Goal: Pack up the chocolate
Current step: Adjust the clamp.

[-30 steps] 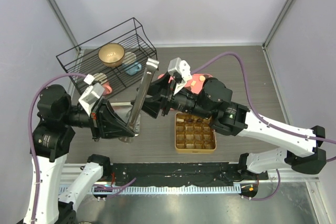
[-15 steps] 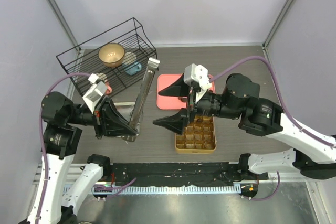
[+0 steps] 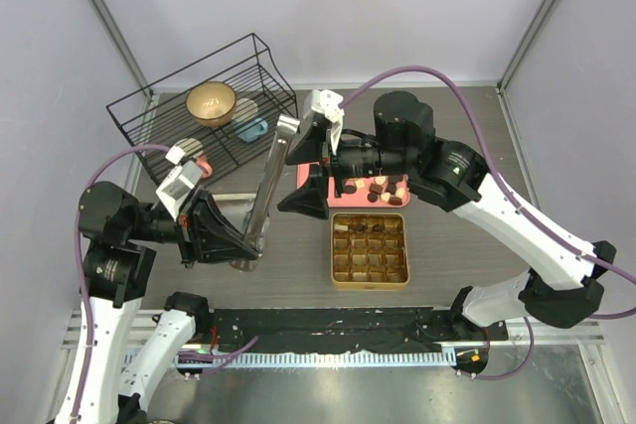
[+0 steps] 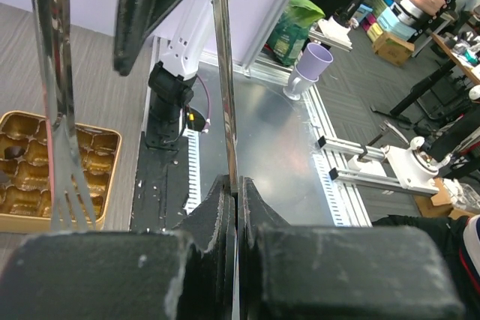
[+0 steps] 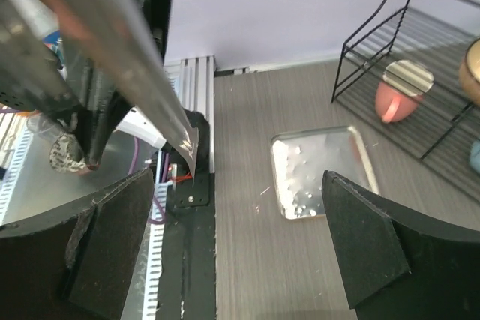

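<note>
Several small brown and cream chocolate pieces point(image 3: 380, 189) lie on the pink tray point(image 3: 336, 192). The gold gridded tin point(image 3: 370, 250) sits just in front of the tray, with a few dark pieces in its far row. It also shows in the left wrist view point(image 4: 30, 177). My left gripper point(image 3: 246, 241) is shut on one arm of the metal tongs point(image 3: 270, 178), which lean up toward the basket. In the left wrist view the jaws point(image 4: 238, 185) pinch the tongs arm point(image 4: 223, 73). My right gripper point(image 3: 301, 178) is open and empty beside the tongs, at the tray's left edge.
A black wire basket point(image 3: 159, 111) at the back left holds a gold bowl point(image 3: 211, 103), a blue item point(image 3: 250, 129) and a pink item point(image 3: 196, 161). A shallow silver tray point(image 5: 322, 170) lies on the table under the left gripper, near the front rail.
My right arm has swung back and left, uncovering the chocolates on the pink tray; its open gripper is now beside the tongs. My left gripper has kept the tongs almost still.
</note>
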You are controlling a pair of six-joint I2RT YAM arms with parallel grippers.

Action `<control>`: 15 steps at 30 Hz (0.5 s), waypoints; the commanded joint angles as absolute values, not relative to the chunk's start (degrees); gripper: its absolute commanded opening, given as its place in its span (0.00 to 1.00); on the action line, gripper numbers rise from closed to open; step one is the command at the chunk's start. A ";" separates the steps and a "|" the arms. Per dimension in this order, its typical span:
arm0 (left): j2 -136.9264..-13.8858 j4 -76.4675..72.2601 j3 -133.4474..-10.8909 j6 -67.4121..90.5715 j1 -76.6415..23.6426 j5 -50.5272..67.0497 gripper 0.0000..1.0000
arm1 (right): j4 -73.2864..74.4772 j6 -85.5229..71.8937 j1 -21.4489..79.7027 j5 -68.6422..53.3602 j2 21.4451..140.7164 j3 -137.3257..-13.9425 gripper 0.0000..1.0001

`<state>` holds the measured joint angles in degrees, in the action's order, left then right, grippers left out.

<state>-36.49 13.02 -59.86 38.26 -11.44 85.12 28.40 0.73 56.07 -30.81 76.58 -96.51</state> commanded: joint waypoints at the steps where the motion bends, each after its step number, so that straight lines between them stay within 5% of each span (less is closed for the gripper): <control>1: -35.25 11.07 -59.68 36.74 -11.16 85.17 0.00 | 27.42 -1.32 55.63 -38.31 77.78 -103.09 1.00; 15: -35.95 16.78 -61.00 30.76 -11.07 84.38 0.00 | 27.08 -2.28 55.63 -47.64 79.19 -104.50 1.00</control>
